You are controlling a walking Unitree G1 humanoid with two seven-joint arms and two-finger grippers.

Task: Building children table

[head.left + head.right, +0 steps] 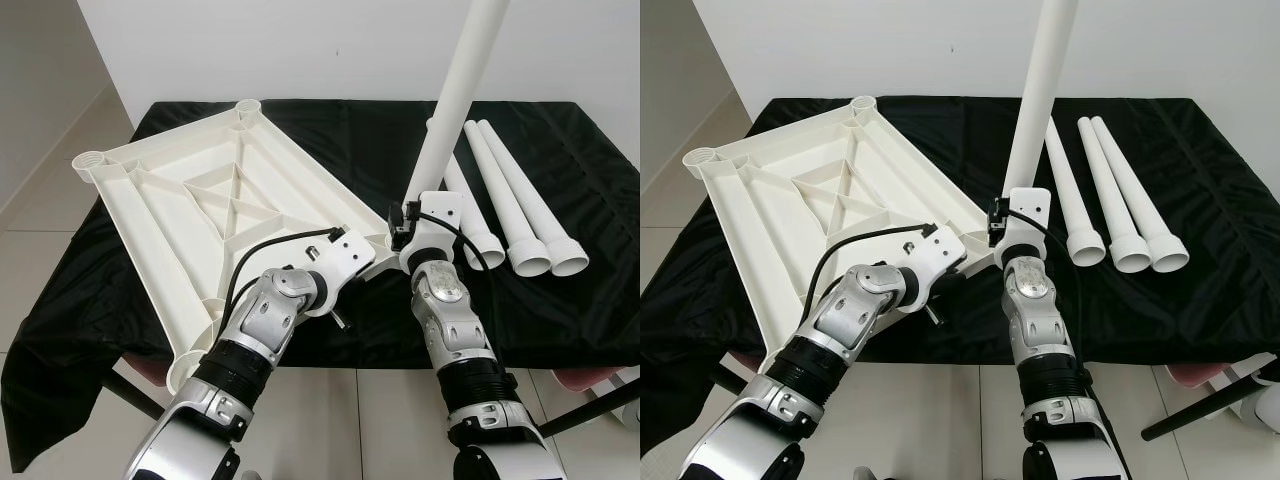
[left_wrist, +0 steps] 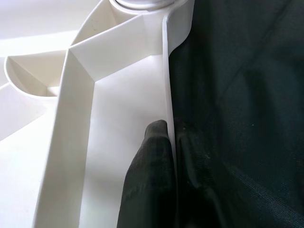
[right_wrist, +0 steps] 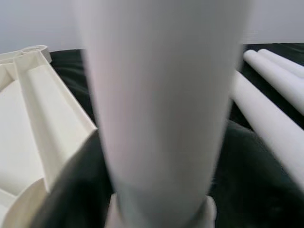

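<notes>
A smooth white plastic tabletop [image 1: 210, 190] lies ribbed underside up on the black cloth [image 1: 560, 290]. The left gripper [image 2: 164, 156] pinches its thin rim near a corner socket. The right gripper [image 1: 425, 232] clasps an upright round leg [image 1: 455, 95] there; three more legs [image 1: 515, 205] lie beside it.

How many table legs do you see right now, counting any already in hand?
4. One leg stands upright at the right gripper, by the tabletop corner. Three loose legs lie side by side on the black cloth to the robot's right.
</notes>
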